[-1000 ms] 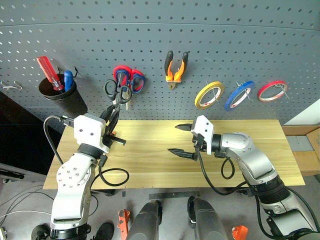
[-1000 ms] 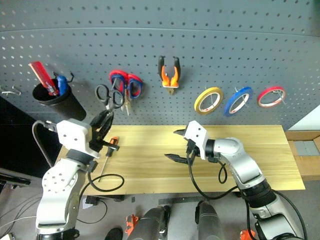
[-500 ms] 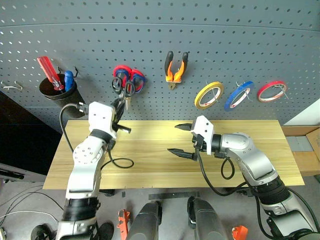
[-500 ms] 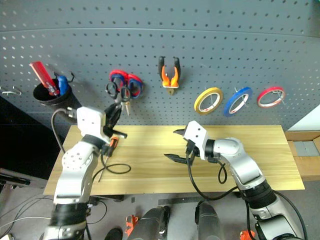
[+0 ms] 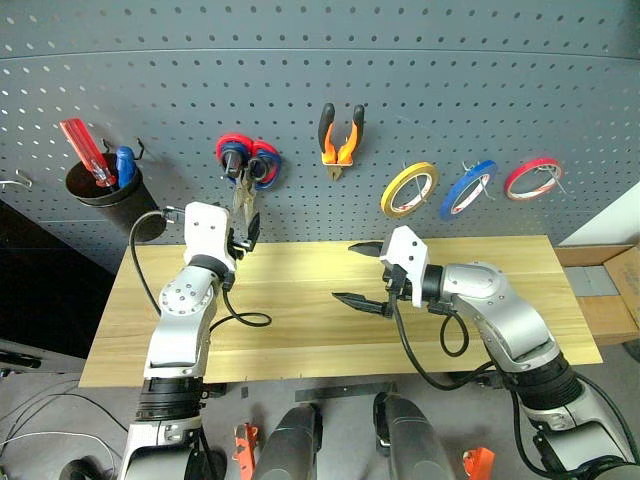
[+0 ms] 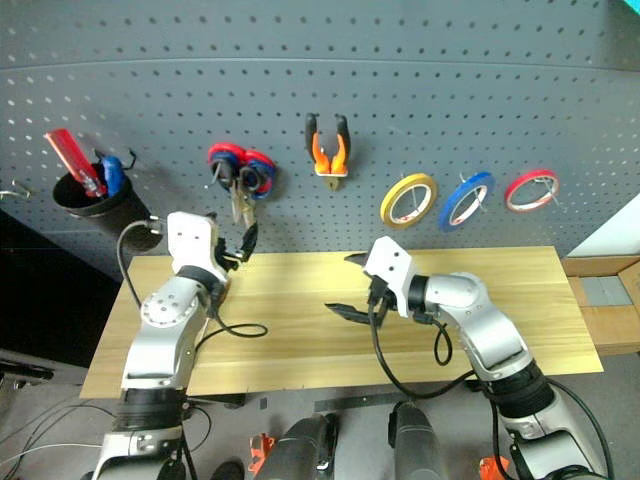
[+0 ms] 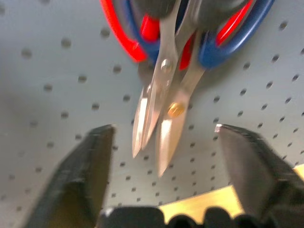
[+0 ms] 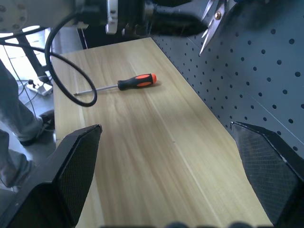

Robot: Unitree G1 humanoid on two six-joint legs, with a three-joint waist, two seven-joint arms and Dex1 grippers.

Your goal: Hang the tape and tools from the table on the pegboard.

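On the pegboard (image 5: 450, 80) hang the orange-and-black pliers (image 5: 339, 135) and the yellowish tape (image 5: 408, 190). The small black-handled scissors (image 5: 243, 198) hang in front of a red-and-blue pair (image 5: 262, 160); both pairs' blades (image 7: 153, 109) point down. Just below those blades my left gripper (image 5: 245, 232) is open, holding nothing. The orange-and-black screwdriver (image 8: 129, 83) lies on the wooden table (image 5: 300, 340) near my left arm. Over the table's middle, my right gripper (image 5: 345, 272) is open and empty.
A blue tape ring (image 5: 468, 188) and a red tape ring (image 5: 530, 178) hang to the right of the yellowish one. A black cup (image 5: 100, 185) at the board's left holds a red screwdriver (image 5: 80, 145). My left arm's cable (image 5: 245, 320) loops over the table.
My left gripper carried the black scissors up to the red-and-blue pair, let go and now stands open below them. My right gripper has stayed put.
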